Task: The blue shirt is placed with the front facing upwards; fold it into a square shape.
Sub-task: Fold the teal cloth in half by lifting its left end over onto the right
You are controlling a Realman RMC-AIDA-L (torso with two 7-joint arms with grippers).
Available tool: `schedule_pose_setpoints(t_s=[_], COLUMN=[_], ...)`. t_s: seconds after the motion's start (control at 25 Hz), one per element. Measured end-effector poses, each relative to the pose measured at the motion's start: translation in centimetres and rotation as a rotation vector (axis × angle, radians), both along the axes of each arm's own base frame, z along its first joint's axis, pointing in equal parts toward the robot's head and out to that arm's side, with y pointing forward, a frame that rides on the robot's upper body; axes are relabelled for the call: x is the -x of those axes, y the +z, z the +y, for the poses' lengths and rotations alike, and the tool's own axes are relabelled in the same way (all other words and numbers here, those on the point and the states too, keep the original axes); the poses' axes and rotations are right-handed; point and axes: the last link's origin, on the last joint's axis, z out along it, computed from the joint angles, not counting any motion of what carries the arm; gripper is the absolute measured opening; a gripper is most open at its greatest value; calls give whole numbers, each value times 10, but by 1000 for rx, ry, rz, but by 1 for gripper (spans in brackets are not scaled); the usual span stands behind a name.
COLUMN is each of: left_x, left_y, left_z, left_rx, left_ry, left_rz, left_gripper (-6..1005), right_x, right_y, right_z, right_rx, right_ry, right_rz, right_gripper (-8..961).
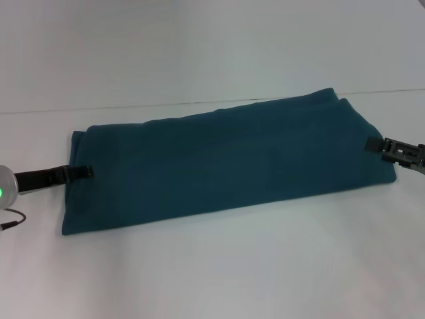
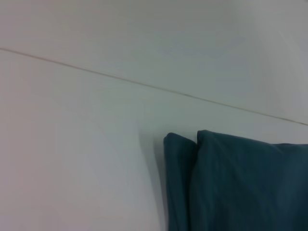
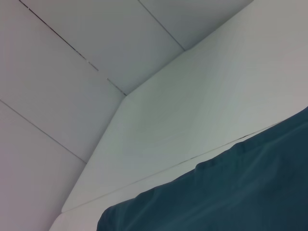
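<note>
On the white desk [image 1: 212, 279] the blue shirt [image 1: 226, 166] is lying as a long band, left hand [image 1: 83, 171] at 9 o'clock and right hand [image 1: 375, 143] at 3 both touching its ends, can't tell either grip, so layers could slip loose.

Even, soft overhead light, faint shadows under the blue shirt [image 1: 226, 159], both wrist views slightly blurred

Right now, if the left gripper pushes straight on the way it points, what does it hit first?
The blue shirt: the left gripper already sits at its left short edge, pointing inward, probably touching the folded fabric.
</note>
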Motion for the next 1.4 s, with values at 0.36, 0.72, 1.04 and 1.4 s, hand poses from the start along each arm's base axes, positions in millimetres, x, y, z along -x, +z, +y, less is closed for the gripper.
schedule_pose_setpoints(t_s=[0.36, 0.72, 1.04, 1.4], left_x=[-3, -4, -10, -33], left_y=[-4, -7, -15, -21], left_z=[0, -1, -3, -5], left_rx=[8, 17, 47, 92], left_ry=[-2, -2, -15, -70], left_rz=[-6, -12, -25, -107], left_gripper=[860, 859, 860, 813], right_x=[0, -1, -2, -3], right_y=[0, 0, 0, 0], right_z=[0, 0, -1, -2], right_rx=[0, -3, -3, -3], right_ry=[-1, -4, -6, -12], right_rz=[0, -2, -2, -2], right_gripper=[930, 929, 929, 929])
